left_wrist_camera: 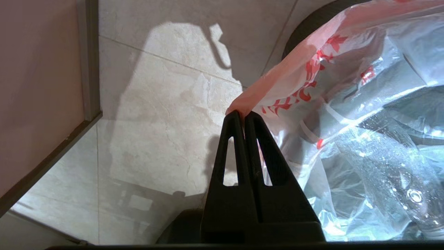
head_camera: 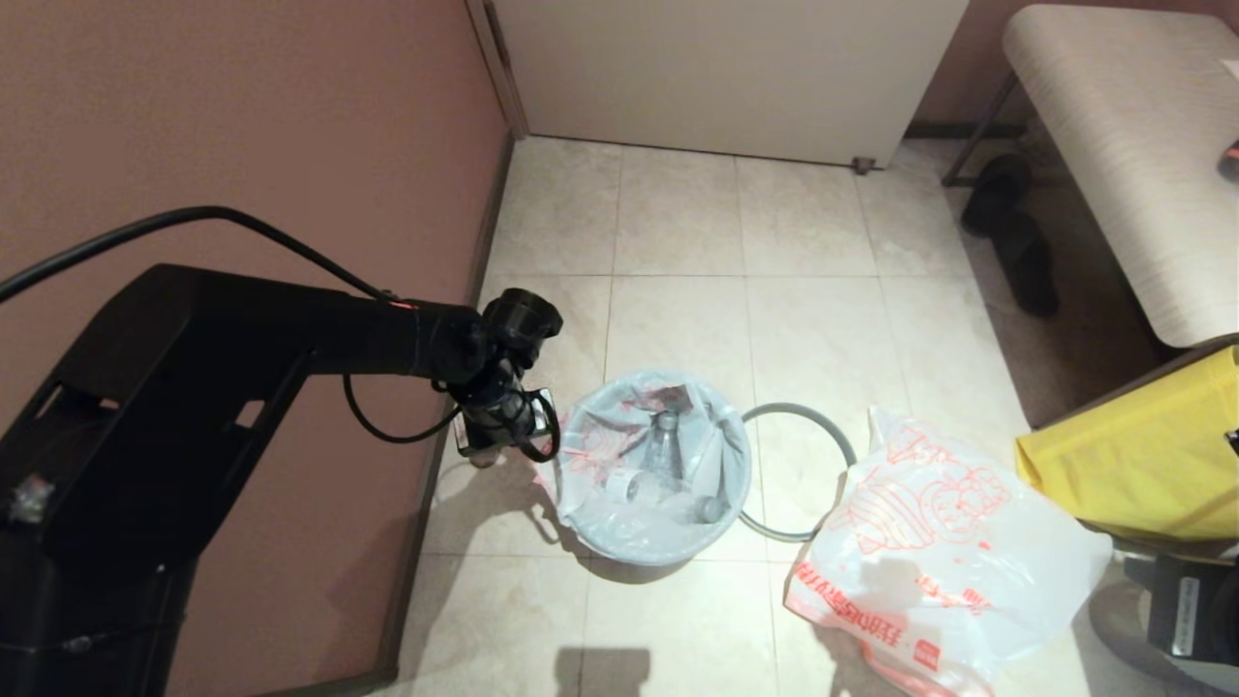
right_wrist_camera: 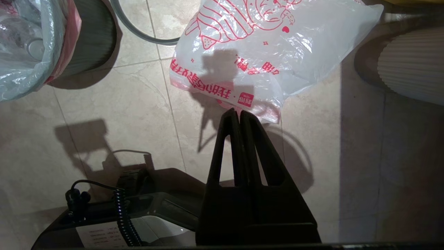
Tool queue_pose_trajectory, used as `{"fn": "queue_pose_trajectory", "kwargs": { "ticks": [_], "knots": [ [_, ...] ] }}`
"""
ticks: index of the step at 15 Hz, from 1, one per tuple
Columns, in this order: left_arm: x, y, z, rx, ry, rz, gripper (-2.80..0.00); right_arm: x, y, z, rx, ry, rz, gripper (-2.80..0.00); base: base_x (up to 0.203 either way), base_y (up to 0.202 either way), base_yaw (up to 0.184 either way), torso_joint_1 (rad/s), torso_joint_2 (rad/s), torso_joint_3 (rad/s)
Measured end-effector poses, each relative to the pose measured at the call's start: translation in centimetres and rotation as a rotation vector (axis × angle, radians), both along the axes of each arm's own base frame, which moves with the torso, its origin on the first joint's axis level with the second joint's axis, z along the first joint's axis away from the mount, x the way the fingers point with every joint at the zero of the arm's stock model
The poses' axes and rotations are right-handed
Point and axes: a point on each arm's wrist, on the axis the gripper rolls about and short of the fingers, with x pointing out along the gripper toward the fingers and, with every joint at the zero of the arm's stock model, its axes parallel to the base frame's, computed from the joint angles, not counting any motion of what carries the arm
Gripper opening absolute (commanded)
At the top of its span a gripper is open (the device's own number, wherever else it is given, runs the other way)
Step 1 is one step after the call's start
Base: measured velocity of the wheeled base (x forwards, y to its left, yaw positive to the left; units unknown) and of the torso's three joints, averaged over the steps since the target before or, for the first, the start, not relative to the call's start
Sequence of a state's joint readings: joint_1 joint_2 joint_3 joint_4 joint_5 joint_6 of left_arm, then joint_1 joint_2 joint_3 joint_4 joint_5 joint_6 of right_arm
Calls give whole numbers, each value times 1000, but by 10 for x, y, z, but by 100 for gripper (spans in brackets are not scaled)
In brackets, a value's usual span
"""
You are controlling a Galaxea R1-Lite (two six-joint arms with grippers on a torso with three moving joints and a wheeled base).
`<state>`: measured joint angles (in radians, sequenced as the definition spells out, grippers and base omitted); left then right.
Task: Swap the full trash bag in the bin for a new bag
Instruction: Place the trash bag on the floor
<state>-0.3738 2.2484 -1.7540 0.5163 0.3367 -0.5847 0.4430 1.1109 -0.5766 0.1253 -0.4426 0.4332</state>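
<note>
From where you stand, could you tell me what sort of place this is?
Probably a hotel or guest room, near a doorway: tiled floor, a padded bench with dark slippers beneath it, and a small lined bin by the wall.

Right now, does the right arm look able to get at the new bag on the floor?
Probably yes. The right gripper, shut and empty, hangs above bare floor beside the new bag; nothing lies between them. The left gripper is busy pinching the full trash bag.
</note>
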Motion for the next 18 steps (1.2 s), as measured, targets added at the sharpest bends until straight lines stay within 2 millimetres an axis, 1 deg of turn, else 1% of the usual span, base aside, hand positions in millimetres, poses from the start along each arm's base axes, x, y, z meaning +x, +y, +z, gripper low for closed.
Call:
{"fn": "queue_pose_trajectory", "kwargs": {
  "ticks": [5, 9, 11, 18],
  "knots": [
    [-9, -3, 2, -4, 13, -7, -280, -1, 0, -1, -2, 4, 0, -280, 0, 0, 0, 0, 0, 0],
    [-27, -8, -13, 7, 91, -43, -280, -1, 0, -1, -2, 4, 0, -280, 0, 0, 0, 0, 0, 0],
    [-34, -8, -14, -4, 115, -57, -280, 0, 0, -2, -3, 7, -1, -280, 0, 0, 0, 0, 0, 0],
    [-46, -8, 8, -21, 73, -75, -280, 0, 0, -2, -3, 6, 0, -280, 0, 0, 0, 0, 0, 0]
  ]
}}
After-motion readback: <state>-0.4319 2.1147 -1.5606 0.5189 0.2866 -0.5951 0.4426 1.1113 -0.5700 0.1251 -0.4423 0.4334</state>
